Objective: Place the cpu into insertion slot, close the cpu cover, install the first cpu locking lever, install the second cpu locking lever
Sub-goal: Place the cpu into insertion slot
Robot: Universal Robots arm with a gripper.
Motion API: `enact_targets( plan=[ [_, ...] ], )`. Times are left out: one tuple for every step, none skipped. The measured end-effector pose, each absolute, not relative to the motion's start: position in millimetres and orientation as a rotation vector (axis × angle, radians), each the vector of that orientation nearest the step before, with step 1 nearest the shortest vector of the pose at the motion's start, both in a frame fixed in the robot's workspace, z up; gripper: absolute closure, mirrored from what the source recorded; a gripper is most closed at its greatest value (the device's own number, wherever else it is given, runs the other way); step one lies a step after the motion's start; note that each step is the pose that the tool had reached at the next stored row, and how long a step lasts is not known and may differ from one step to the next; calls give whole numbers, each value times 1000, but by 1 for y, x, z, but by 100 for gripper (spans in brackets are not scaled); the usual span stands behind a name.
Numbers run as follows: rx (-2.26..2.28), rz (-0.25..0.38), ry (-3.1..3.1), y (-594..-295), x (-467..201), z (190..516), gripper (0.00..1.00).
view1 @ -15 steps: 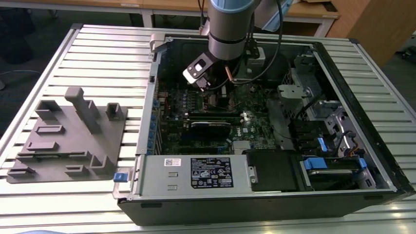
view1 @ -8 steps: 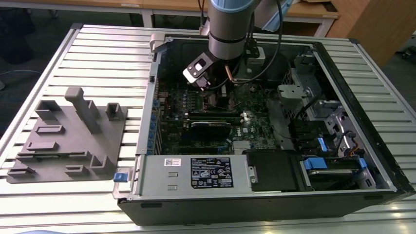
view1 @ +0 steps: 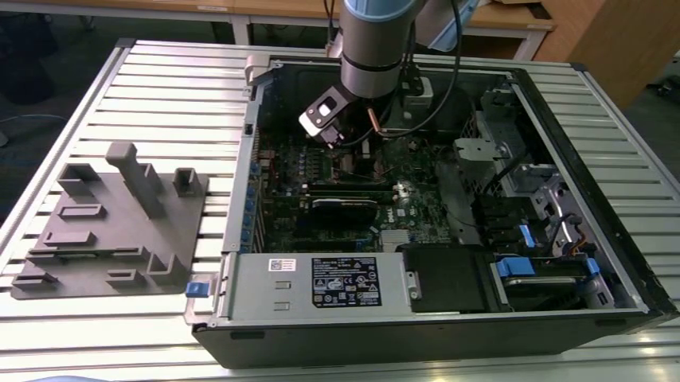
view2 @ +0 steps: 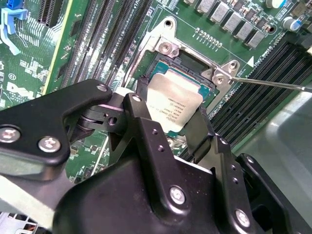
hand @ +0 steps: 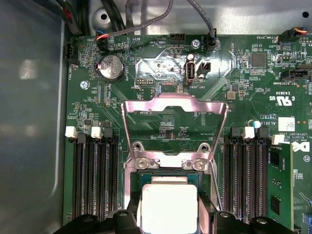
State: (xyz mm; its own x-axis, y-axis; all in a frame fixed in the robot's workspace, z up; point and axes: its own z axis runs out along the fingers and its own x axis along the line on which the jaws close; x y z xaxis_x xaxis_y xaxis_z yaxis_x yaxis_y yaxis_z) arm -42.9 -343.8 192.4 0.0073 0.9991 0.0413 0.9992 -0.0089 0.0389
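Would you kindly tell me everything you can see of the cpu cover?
The cpu cover is a thin, shiny silver metal frame with a large square window showing green board behind. It is swung open, tilted back from the socket and hinged at the socket's edge near two screws. The cpu, held by the tool, lies just past that hinge.

In the second wrist view the gripper (view2: 170,119) covers the near edge of the cpu (view2: 173,95) and much of the insertion slot (view2: 189,61), so you probably can't judge seating. The first wrist view's edge cuts the cpu off. At the exterior view's upper centre, the arm (view1: 372,48) hides the insertion slot.
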Motion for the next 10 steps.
enact_targets(
  plan=[
    [-2229, -89, -2210, -344, -43, 192, 46],
    [-2228, -89, -2210, -344, -43, 192, 46],
    [-2229, -89, -2210, -344, -43, 192, 46],
    [-2229, -89, -2210, -344, -43, 192, 46],
    [-2229, -89, -2210, -344, -43, 192, 46],
    [-2229, -89, -2210, -344, -43, 192, 46],
    [-2229, -89, -2210, -344, -43, 192, 46],
    [-2229, -89, -2210, -344, -43, 192, 46],
    [-2229, -89, -2210, -344, -43, 192, 46],
    [-2229, -89, -2210, -344, -43, 191, 46]
  ],
)
